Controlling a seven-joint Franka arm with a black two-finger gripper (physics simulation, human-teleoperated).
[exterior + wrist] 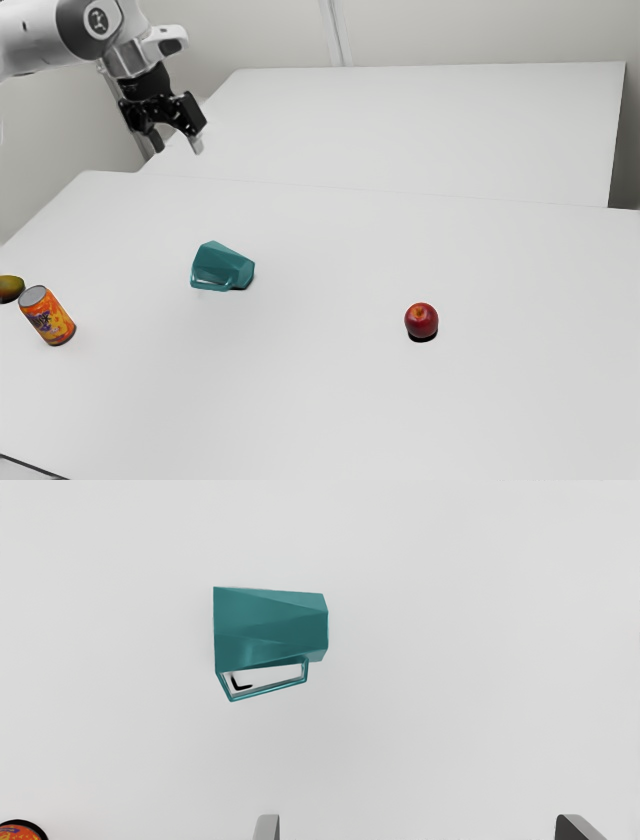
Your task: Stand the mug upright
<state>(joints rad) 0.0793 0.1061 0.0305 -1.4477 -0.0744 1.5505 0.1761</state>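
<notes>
Grey at the tips, two fingers (pixel 196 144) stand wide apart with nothing gripped between them, well above the white table (pixel 320 400), at about eleven o'clock in the exterior view. One arm (pixel 40 35) carries them, white with black near its end, coming in from that view's ten to eleven o'clock.

Outward from the fingers, toward five o'clock in the exterior view, one teal mug (pixel 222 268) lies on its side on the table, well apart from them. Its wider end points between nine and ten o'clock in that view, its narrower end between three and four. Its one handle (pixel 267 691), an angular loop, is on the side nearer the fingers in the wrist view; a small black mark shows through the loop.

Past the mug, between eight and nine o'clock from it in the exterior view, stands one orange can (pixel 52 322) with a silver top. Just beside the can, toward its ten o'clock, sits one greenish-brown fruit (pixel 9 289), partly cut off by the view's edge. One red apple (pixel 421 320) rests well apart, between three and four o'clock from the mug.
</notes>
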